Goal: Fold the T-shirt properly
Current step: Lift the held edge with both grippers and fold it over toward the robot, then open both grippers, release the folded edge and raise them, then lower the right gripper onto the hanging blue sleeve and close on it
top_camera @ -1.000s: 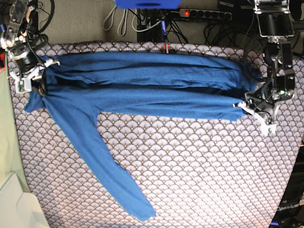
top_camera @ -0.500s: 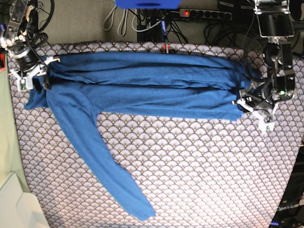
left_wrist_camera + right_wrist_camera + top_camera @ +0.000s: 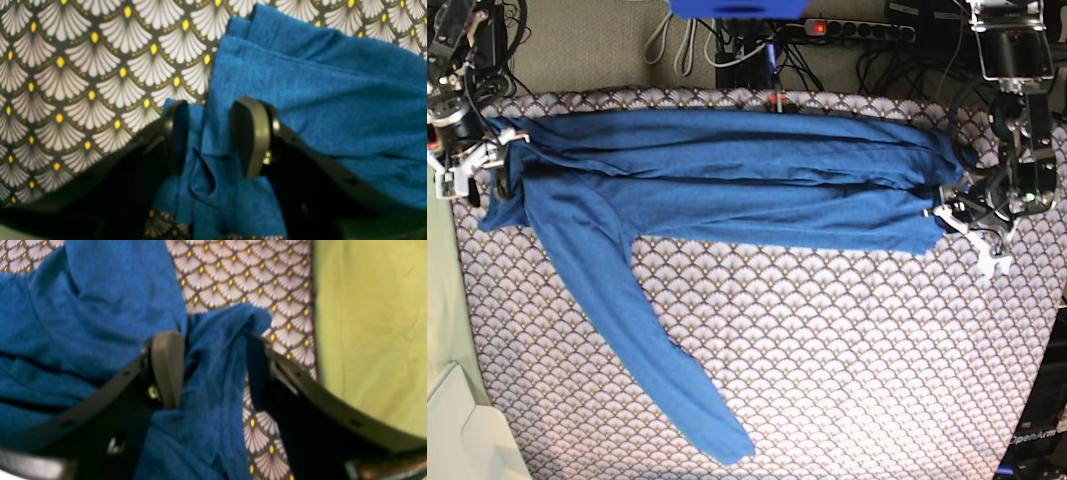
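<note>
The blue T-shirt [image 3: 727,180] lies as a long folded band across the far part of the table. One long sleeve [image 3: 647,350] runs down toward the near edge. At the band's right end stands my left gripper [image 3: 962,215]. In the left wrist view the left gripper [image 3: 213,133] is open, and the T-shirt [image 3: 300,83] lies on the table beneath its fingers [image 3: 252,136]. My right gripper [image 3: 472,160] is at the band's left end. In the right wrist view it [image 3: 213,370] is also open, with the T-shirt [image 3: 83,306] lying on the table below the fingers [image 3: 166,366].
The scallop-patterned tablecloth [image 3: 847,360] covers the table. A power strip [image 3: 857,30] and cables lie behind the far edge. A green surface [image 3: 439,300] and a white box [image 3: 467,440] sit off the table's left side.
Both grippers have gone from shut on the shirt's ends to open. The right arm has drawn back toward the left edge. The left arm has shifted slightly.
</note>
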`<action>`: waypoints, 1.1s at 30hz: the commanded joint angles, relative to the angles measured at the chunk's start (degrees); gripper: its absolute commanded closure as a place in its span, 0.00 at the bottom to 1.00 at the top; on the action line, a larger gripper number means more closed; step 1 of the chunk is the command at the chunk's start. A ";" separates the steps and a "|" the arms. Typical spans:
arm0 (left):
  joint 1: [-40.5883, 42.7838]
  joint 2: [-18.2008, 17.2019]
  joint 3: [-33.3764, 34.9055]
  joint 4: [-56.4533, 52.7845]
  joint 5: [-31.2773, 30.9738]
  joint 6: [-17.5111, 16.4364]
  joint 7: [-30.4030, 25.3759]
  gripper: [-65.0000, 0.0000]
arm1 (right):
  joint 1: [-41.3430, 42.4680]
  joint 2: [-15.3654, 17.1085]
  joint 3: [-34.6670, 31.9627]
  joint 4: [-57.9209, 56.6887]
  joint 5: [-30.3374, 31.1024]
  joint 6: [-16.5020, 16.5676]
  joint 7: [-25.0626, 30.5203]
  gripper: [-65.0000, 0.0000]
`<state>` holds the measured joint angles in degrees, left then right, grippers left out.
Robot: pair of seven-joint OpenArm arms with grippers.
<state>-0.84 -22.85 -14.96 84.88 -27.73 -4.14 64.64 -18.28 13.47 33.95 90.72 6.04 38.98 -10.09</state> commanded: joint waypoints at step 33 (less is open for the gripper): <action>-1.14 2.15 -22.45 11.78 -0.45 0.05 -0.33 0.61 | 55.07 2.13 -27.05 -49.62 0.77 -5.62 -4.55 0.34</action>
<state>-1.15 -19.84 -37.10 95.24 -27.35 -4.08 65.41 34.68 14.96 6.72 40.03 5.93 33.23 -15.97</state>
